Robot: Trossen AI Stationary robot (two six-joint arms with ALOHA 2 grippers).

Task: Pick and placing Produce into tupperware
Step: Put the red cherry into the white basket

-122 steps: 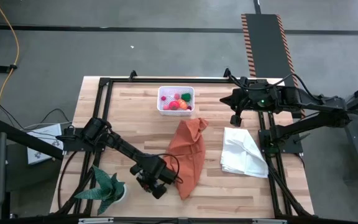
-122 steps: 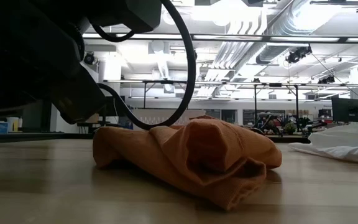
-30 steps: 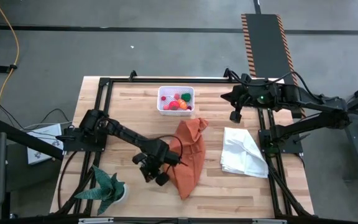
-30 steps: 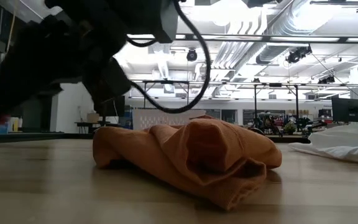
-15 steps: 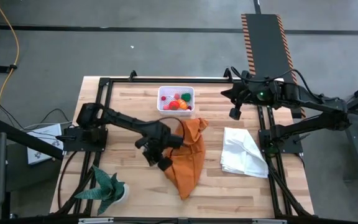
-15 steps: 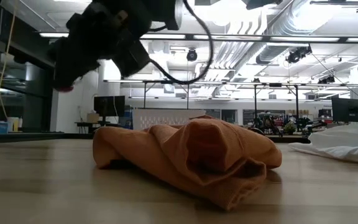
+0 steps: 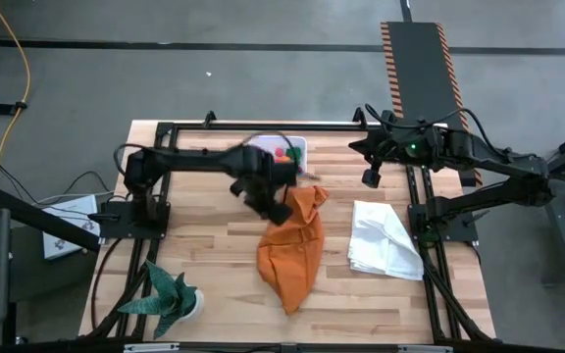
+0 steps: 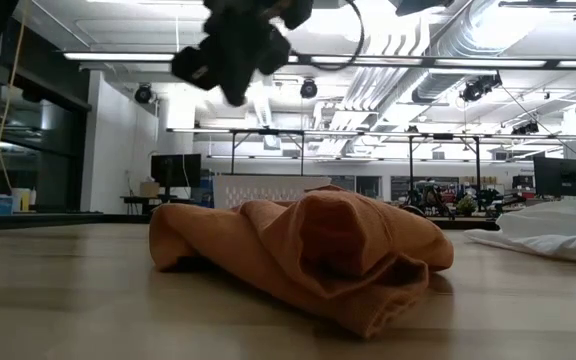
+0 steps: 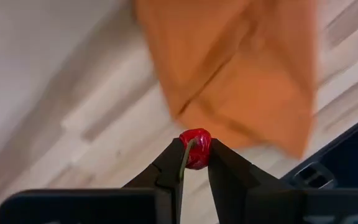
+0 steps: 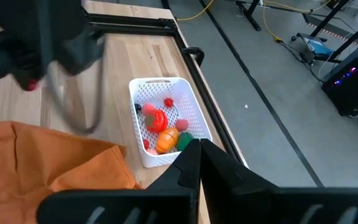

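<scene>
The tupperware (image 10: 163, 121) is a white tub at the table's far edge holding several pieces of produce; in the high view my left arm covers part of the tupperware (image 7: 290, 149). My left gripper (image 9: 195, 150) is shut on a small red piece of produce (image 9: 196, 146) with a green stem. It hangs high over the far end of the orange cloth (image 7: 292, 245), just near of the tub. My left gripper also shows in the high view (image 7: 275, 204) and at the top of the low view (image 8: 230, 55). My right gripper (image 10: 197, 144) is shut and empty, raised at the far right (image 7: 369, 180). My left gripper pinches the small red piece (image 9: 197, 142) between its two fingertips (image 9: 168, 171), one on each side. The fingers come from above, pointing steeply down. The piece is lifted clear, high above the table and the cloth.
The crumpled orange cloth (image 8: 298, 250) lies mid-table. A white cloth (image 7: 385, 240) lies to its right. A green spiky potted plant (image 7: 170, 299) stands at the near left corner. Black frame rails run along the table's left, right and far edges.
My left gripper has risen and swung from the near-left side of the orange cloth toward the table's far edge and the tub, tipping more steeply down. It has closed on the red piece, which has gone up with it.
</scene>
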